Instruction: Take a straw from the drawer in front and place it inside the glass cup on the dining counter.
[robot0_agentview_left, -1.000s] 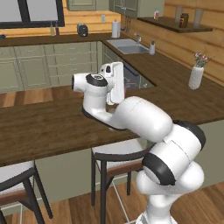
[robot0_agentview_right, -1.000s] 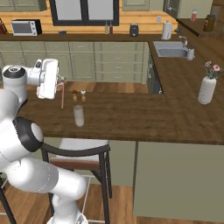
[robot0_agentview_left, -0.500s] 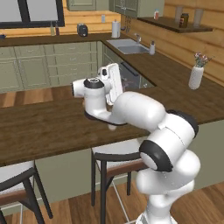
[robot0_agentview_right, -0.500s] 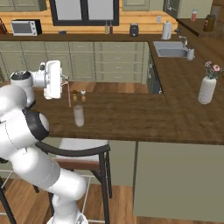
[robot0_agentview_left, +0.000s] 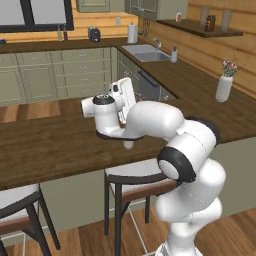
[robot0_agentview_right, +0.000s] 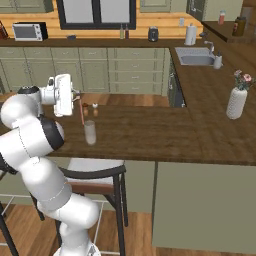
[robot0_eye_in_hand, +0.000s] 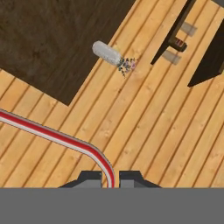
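Note:
In the right base view my gripper is shut on the top of the thin pinkish-red straw, which hangs almost upright. Its lower end reaches the rim of the clear glass cup on the dark wood dining counter; whether the tip is inside the cup I cannot tell. The hand view has the straw running leftward from between my shut fingertips. In the left base view my arm covers most of the cup. The drawer is out of view.
Two tiny shakers stand just behind the cup. A white flower vase sits far right on the counter. A stool stands under the counter's near edge. The sink is at the back right.
My hand has carried the straw a little to the right, closer to the cup, while the elbow rose. The grip on the straw is unchanged.

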